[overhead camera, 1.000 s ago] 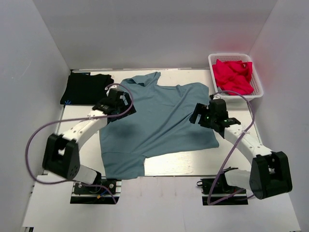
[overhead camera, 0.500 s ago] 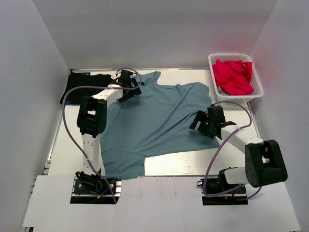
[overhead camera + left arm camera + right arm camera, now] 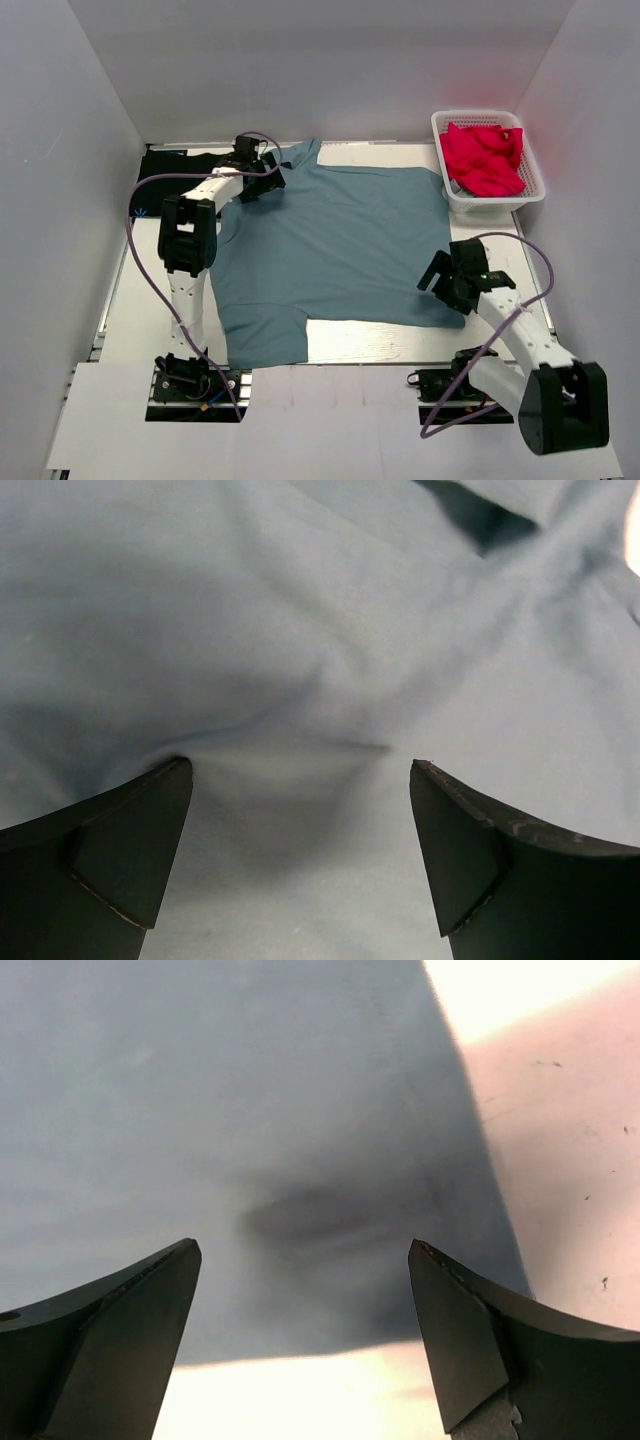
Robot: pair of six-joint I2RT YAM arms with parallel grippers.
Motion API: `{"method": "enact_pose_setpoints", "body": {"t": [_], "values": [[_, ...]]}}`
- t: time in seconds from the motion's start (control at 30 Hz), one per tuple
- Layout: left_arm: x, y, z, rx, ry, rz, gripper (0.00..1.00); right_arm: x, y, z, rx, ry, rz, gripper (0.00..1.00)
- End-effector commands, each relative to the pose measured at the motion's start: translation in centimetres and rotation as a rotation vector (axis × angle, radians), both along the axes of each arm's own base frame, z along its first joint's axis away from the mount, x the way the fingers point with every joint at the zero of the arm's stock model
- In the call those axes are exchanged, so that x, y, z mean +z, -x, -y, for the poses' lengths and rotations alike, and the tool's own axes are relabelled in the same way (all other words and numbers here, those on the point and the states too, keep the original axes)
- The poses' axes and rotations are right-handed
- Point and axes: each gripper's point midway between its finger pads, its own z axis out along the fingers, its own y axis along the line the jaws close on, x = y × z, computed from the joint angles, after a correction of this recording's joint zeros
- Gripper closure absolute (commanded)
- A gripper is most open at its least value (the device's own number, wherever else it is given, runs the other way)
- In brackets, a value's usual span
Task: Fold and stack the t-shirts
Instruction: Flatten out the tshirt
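The dusty blue-grey t-shirt (image 3: 335,250) lies spread flat on the table, collar toward the left edge. The black t-shirt (image 3: 168,180) lies folded at the far left, with a small blue mark at its near edge. My left gripper (image 3: 262,178) is open and empty, low over the blue-grey shirt's far left shoulder; its wrist view shows only wrinkled cloth (image 3: 300,680) between the jaws. My right gripper (image 3: 447,290) is open and empty over the shirt's near right corner (image 3: 300,1140), with bare table just beyond the cloth edge.
A white basket (image 3: 523,188) holding a red garment (image 3: 484,158) stands at the far right. White walls close in the table on three sides. The table's near edge (image 3: 400,358) runs by the shirt's near sleeve.
The left arm reached to the far left shoulder and the right gripper drew back to the near right corner. The blue-grey shirt now lies flatter and wider.
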Motion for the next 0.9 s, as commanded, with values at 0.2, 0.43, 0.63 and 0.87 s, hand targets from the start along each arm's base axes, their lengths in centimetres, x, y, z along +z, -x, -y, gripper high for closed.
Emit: {"method": "enact_pose_setpoints", "body": {"t": [0.2,0.43,0.63,0.87], "values": [[0.0,0.9,3.4,-0.212,0.078,0.014,0.0,8.2,-7.4,-2.1,0.186,0.013,0.276,0.1],[-2.6,0.3,2.9,-0.168,0.05,-0.058,0.0,5.4,-13.3,-4.0,0.21,0.06,0.199,0.1],[-3.6,-1.7,2.8,-0.128,0.057,-0.089,0.0,2.1,-18.3,-4.0,0.161,0.107,0.115,0.1],[-3.6,-4.8,2.2,-0.087,0.041,-0.037,0.0,-0.9,-23.5,-4.6,0.115,0.122,0.04,0.1]]}}
